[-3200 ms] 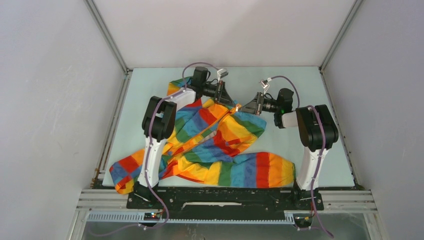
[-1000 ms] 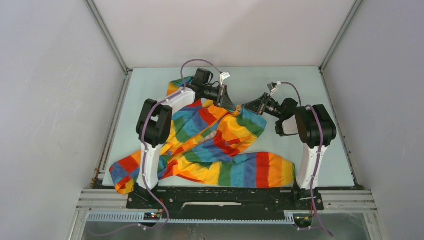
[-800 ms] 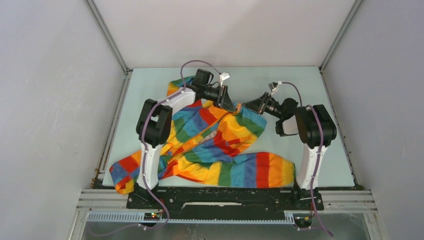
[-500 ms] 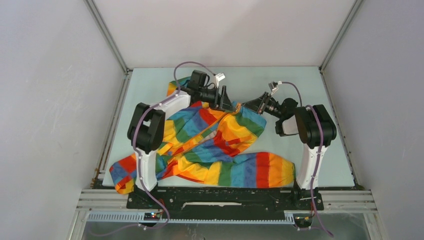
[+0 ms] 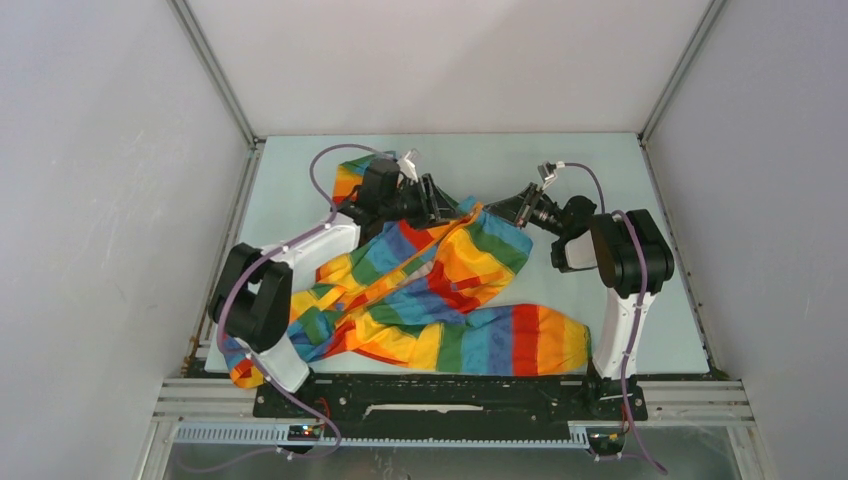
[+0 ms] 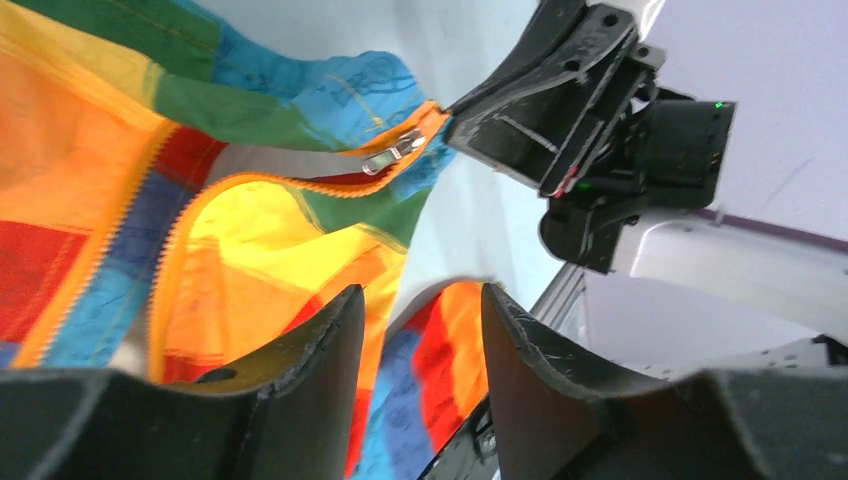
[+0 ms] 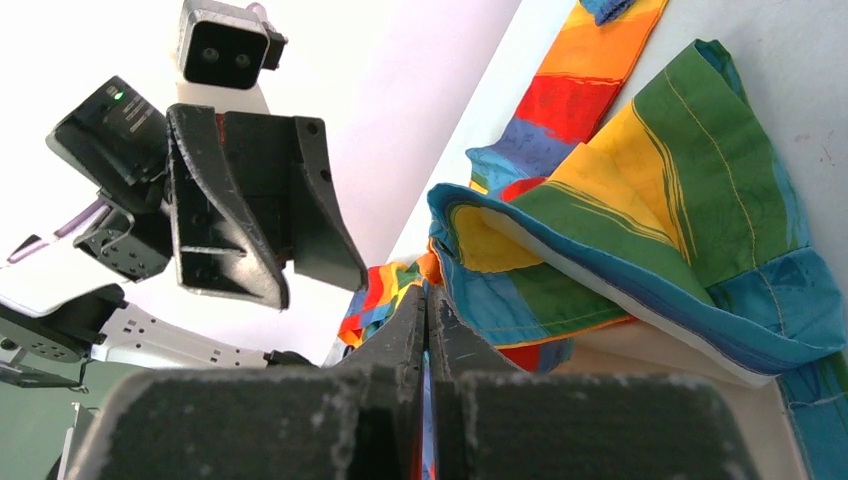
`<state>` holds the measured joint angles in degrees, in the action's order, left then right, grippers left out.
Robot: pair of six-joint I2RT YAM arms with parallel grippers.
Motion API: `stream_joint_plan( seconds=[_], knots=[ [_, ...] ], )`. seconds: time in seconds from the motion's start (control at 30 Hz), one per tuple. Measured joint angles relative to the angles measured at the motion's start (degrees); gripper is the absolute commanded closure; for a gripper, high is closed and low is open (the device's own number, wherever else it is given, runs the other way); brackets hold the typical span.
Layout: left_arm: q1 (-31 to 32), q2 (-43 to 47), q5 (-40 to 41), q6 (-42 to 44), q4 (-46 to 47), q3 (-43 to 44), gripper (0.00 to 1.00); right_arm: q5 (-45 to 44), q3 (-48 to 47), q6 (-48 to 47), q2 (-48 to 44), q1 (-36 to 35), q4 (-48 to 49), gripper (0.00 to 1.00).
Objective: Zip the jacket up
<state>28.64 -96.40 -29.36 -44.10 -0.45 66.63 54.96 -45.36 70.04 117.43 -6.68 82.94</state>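
The rainbow-striped jacket point(image 5: 440, 280) lies crumpled on the table, its orange zipper point(image 5: 400, 275) running diagonally down the front. Its top end is lifted by my right gripper point(image 5: 497, 210), which is shut on the fabric edge point(image 7: 427, 293) beside the zipper. The silver zipper pull point(image 6: 392, 157) hangs free just under the right gripper's fingers point(image 6: 540, 90). My left gripper point(image 5: 438, 204) hovers a short way left of the pull. Its jaws point(image 6: 420, 295) are open with nothing between them, only jacket point(image 6: 250, 230) behind. The left gripper point(image 7: 315, 285) also shows in the right wrist view.
One sleeve point(image 5: 520, 340) stretches along the near edge toward the right arm's base, another point(image 5: 245, 355) ends at the left arm's base. The pale table point(image 5: 560, 160) is boxed by white walls, with a metal rail point(image 5: 450, 395) in front.
My left gripper has opened, let go at the zipper's top and drawn back left, its elbow swinging far left and down. The right gripper has stayed shut on the jacket.
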Motion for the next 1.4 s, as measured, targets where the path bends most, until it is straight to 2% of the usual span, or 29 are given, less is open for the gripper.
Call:
stream_joint_plan(
  seconds=[0.13, 0.33, 0.53, 0.73, 1.3, 1.4],
  knots=[
    [2.4, 0.3, 2.7, -7.8, 6.5, -2.2, 0.56, 0.0, 0.0, 0.0, -0.1, 0.0, 0.1, 1.0],
    [3.6, -2.9, 5.6, -13.5, 12.0, -2.2, 0.56, 0.0, 0.0, 0.0, -0.2, 0.0, 0.2, 1.0],
    [3.5, -4.5, 8.8, -17.0, 13.4, -2.2, 0.5, 0.0, 0.0, 0.0, -0.2, 0.0, 0.3, 1.0],
    [3.5, -7.2, 9.2, -19.6, 17.9, -2.2, 0.5, 0.0, 0.0, 0.0, -0.2, 0.0, 0.3, 1.0],
    [4.5, -10.7, 9.1, -22.4, 22.1, -2.1, 0.47, 0.1, 0.0, 0.0, -1.0, 0.0, 0.3, 1.0],
    [4.6, -10.8, 9.0, -22.9, 22.6, -2.1, 0.51, 0.1, 0.0, 0.0, -1.0, 0.0, 0.3, 1.0]
  ],
)
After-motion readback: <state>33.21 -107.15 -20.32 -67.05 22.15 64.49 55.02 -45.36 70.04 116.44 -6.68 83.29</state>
